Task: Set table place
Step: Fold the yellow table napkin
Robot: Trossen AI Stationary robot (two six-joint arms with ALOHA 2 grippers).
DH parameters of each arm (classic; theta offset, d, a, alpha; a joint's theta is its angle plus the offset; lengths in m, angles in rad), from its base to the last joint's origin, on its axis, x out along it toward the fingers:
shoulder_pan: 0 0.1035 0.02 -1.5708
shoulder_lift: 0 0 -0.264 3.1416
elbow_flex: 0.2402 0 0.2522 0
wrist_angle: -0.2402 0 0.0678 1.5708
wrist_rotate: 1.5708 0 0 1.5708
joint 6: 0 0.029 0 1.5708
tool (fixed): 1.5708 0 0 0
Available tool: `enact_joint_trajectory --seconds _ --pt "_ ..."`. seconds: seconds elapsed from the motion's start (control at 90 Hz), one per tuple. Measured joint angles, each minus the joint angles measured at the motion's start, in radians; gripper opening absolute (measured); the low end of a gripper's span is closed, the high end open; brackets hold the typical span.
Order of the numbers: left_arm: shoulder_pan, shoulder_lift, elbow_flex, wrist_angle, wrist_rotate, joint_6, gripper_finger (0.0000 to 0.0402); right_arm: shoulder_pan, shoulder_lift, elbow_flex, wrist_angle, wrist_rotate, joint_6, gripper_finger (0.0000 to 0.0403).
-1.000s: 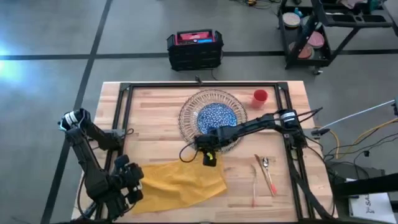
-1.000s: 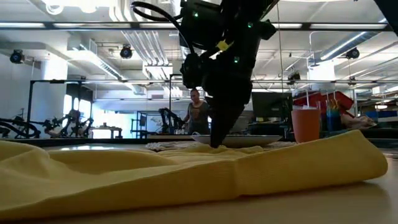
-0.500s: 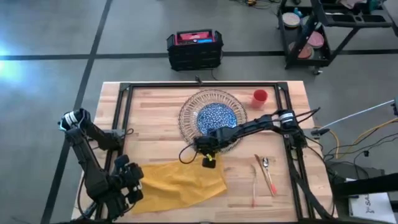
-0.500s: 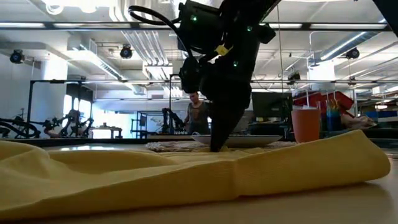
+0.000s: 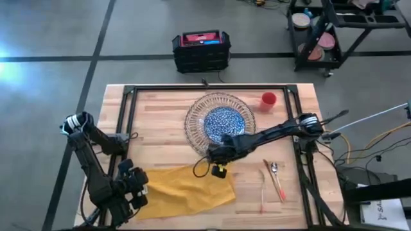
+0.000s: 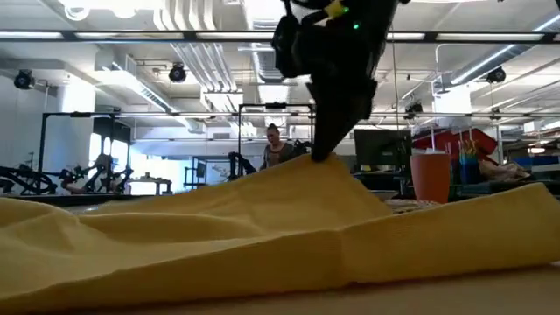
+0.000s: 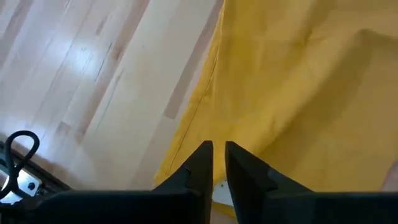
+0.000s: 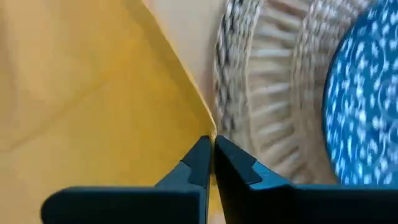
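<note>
Yellow napkin (image 5: 183, 188) lies at the table's (image 5: 160, 122) front-left. Its back corner is pinched in the closed right gripper (image 5: 218, 168) and raised, presumably for repositioning. Left gripper (image 7: 214, 163) is nearly shut, empty, over the napkin's left edge.

Yellow napkin (image 5: 183, 189), blue-patterned plate (image 5: 224, 120), red-orange cup (image 5: 268, 100)

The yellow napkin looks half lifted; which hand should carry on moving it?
The right hand: it is shut on the napkin's edge beside the glass plate, raising it. The left hand sits shut over the left edge.
</note>
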Motion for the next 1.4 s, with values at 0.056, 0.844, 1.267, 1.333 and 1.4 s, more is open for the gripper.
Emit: enact_joint_trajectory --seconds 0.056,0.844,1.267,1.333,1.4 --pt "0.000 0.000 0.000 0.000 0.000 0.000 0.0030 0.021 -0.017 0.000 -0.050 0.011 0.051 0.0000" --pt "0.011 -0.001 0.000 0.001 -0.008 0.000 0.0027 -0.011 0.032 0.000 -0.158 0.058 0.165 0.0079" --pt "0.012 0.041 -0.001 0.160 -0.139 0.000 0.0024 0.219 -0.003 0.022 -0.067 0.034 0.491 0.0154" --pt "0.018 0.065 -0.007 0.182 -0.151 0.002 0.0024 0.274 0.010 0.022 0.031 0.034 0.517 0.0146" --pt "0.033 0.090 -0.019 0.197 -0.151 0.013 0.0023 0.314 0.030 0.021 0.087 0.047 0.540 0.0131"
